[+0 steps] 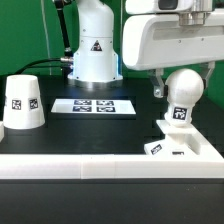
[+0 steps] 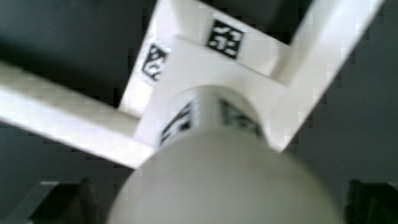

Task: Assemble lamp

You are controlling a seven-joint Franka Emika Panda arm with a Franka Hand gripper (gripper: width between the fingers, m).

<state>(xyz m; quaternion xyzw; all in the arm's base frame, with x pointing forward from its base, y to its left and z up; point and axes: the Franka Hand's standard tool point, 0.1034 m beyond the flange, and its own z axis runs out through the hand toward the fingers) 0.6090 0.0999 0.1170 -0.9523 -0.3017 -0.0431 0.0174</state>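
Note:
The white ball-shaped bulb stands upright on the low angular base at the exterior view's right, with a tag on its neck. My gripper hangs over the bulb with its jaws apart. One dark finger shows beside the ball's left side. In the wrist view the bulb fills the middle, and the dark fingers stand a little clear of it on either side. The base lies beyond it. The tapered shade stands mouth down at the exterior view's left.
The marker board lies flat at the middle of the table, in front of the arm's white pedestal. A long white rail runs along the front edge and turns back beside the base; it also shows in the wrist view.

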